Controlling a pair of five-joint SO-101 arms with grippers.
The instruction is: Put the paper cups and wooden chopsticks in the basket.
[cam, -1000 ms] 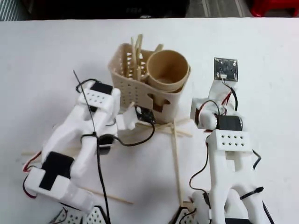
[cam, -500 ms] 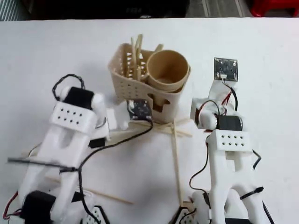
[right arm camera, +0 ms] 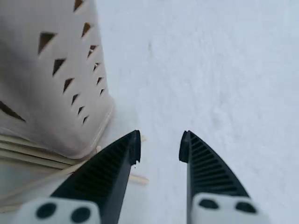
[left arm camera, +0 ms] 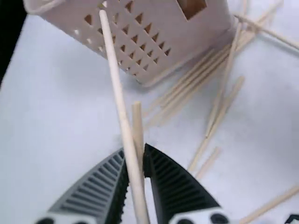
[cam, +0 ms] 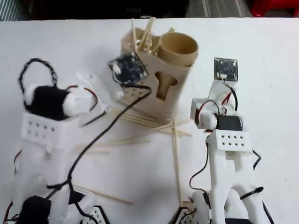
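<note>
The pale perforated basket [cam: 156,91] stands mid-table with nested paper cups [cam: 180,46] and several chopsticks [cam: 140,33] in it. In the left wrist view my left gripper [left arm camera: 135,155] is shut on two wooden chopsticks [left arm camera: 117,95], held above the table with their tips toward the basket wall [left arm camera: 154,37]. More chopsticks [cam: 156,125] lie loose in front of the basket, one long one [cam: 176,161] running toward the near edge. My right gripper [right arm camera: 160,142] is open and empty, low by the basket's right corner [right arm camera: 70,107].
The left arm [cam: 46,126] rises at the near left with its black cable [cam: 100,135] looping across the table. The right arm [cam: 229,158] stands at the near right. A single chopstick [cam: 100,196] lies by the near edge. Bare white table lies beyond the basket.
My left arm has swung up and back with chopsticks in its gripper. The basket has shifted toward the far side and now shows more of its front wall. The right arm has not moved.
</note>
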